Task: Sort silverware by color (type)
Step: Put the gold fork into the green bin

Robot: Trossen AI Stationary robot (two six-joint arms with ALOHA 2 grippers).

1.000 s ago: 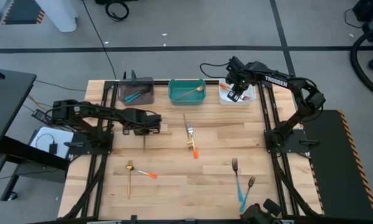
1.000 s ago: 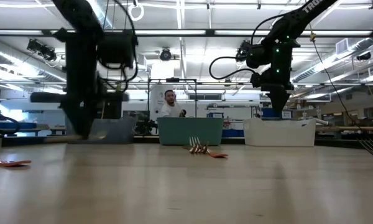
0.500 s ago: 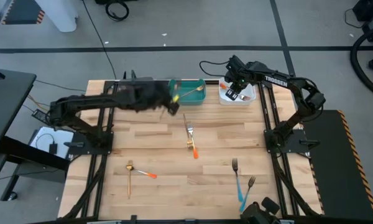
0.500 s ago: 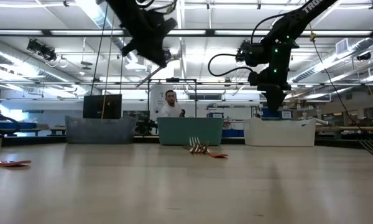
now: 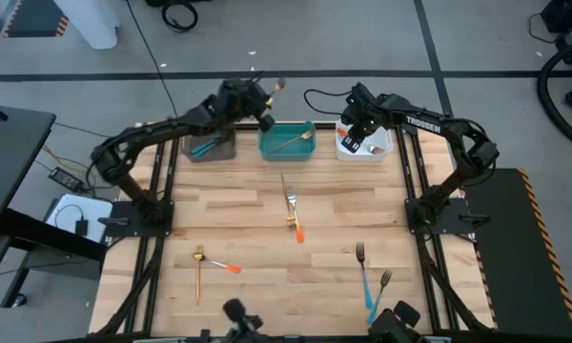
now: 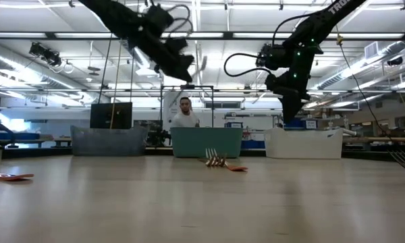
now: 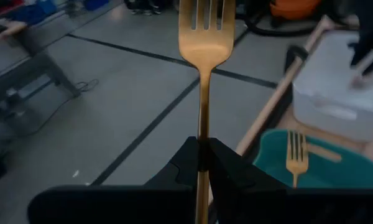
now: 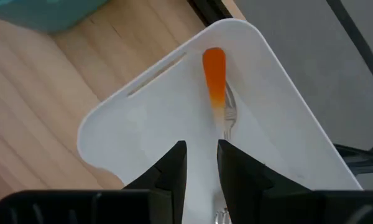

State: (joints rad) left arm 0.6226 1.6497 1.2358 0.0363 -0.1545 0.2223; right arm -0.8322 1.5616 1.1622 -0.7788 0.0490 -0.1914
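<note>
Gold fork point(image 7: 201, 74) is pinched in the left claw point(image 7: 201, 163), held up near the teal bin point(image 5: 286, 140), which has one gold fork in it already. Right claw point(image 8: 201, 163) hangs over the white bin point(image 8: 112, 137) w/ an orange fork point(image 8: 216, 87) inside — fingers a narrow gap apart, empty. About six pieces left on the table point(image 5: 257, 219) — roughly halfway. Grey bin point(image 5: 213, 148) is partly hidden.

Three bins are lining the table's far edge: grey bin point(image 5: 211, 147), teal bin point(image 5: 286, 140), white bin point(image 5: 365, 145). Left gripper point(image 5: 263, 101), clamping a gold fork point(image 7: 202, 74), is hanging above the grey–teal gap. Right gripper point(image 5: 355, 133) is crowding the white bin. Mid-table is lying open around scattered forks point(image 5: 292, 211).
</note>
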